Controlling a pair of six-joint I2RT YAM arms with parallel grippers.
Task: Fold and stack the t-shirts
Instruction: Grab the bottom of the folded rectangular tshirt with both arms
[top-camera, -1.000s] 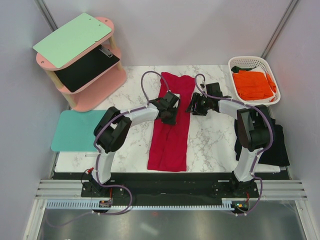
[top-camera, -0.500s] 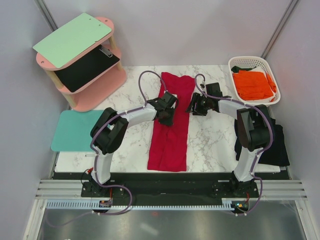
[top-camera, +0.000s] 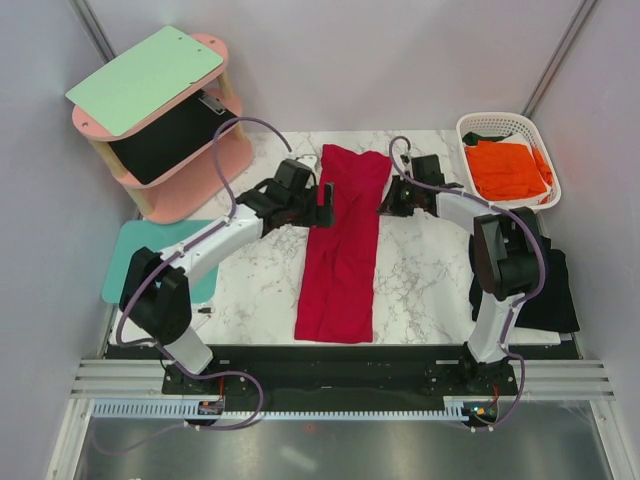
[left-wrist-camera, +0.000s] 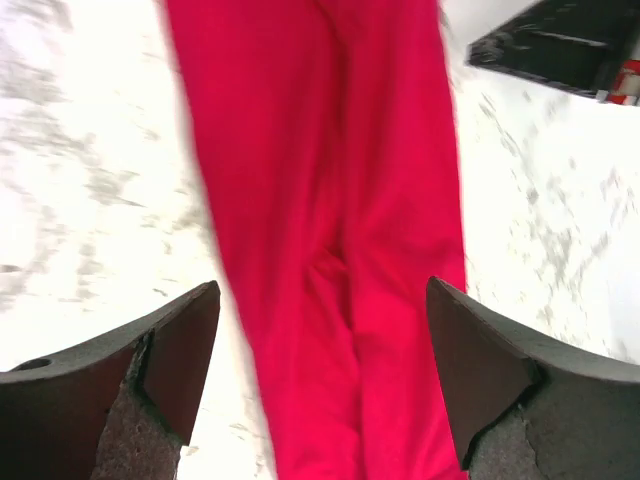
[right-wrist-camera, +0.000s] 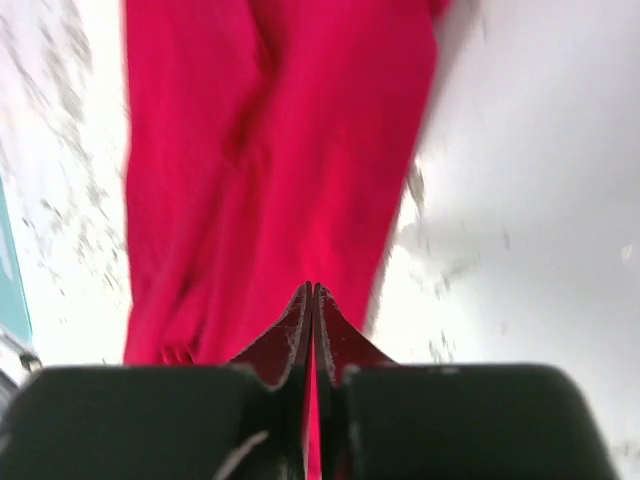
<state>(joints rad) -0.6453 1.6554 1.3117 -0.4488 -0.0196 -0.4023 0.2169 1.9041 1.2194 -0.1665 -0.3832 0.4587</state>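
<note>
A crimson t-shirt (top-camera: 340, 250) lies flat on the marble table, folded into a long narrow strip. My left gripper (top-camera: 320, 197) hovers at the strip's upper left edge. In the left wrist view it (left-wrist-camera: 320, 300) stands wide open over the red cloth (left-wrist-camera: 330, 200), holding nothing. My right gripper (top-camera: 390, 203) is at the strip's upper right edge. Its fingertips (right-wrist-camera: 313, 292) meet above the red cloth (right-wrist-camera: 270, 150), and no pinched cloth shows. An orange t-shirt (top-camera: 507, 168) lies folded in the basket. A black t-shirt (top-camera: 555, 290) lies at the table's right edge.
A white basket (top-camera: 500, 120) stands at the back right. A pink shelf (top-camera: 190, 190) at the back left carries a mint-green board (top-camera: 145, 78) and a black slab (top-camera: 175, 135). A teal mat (top-camera: 135, 265) lies on the left, partly under my left arm.
My left gripper has opened, let go of the red shirt's middle and drawn back to the upper left. My right gripper's fingers have come together and it has shifted slightly farther back.
</note>
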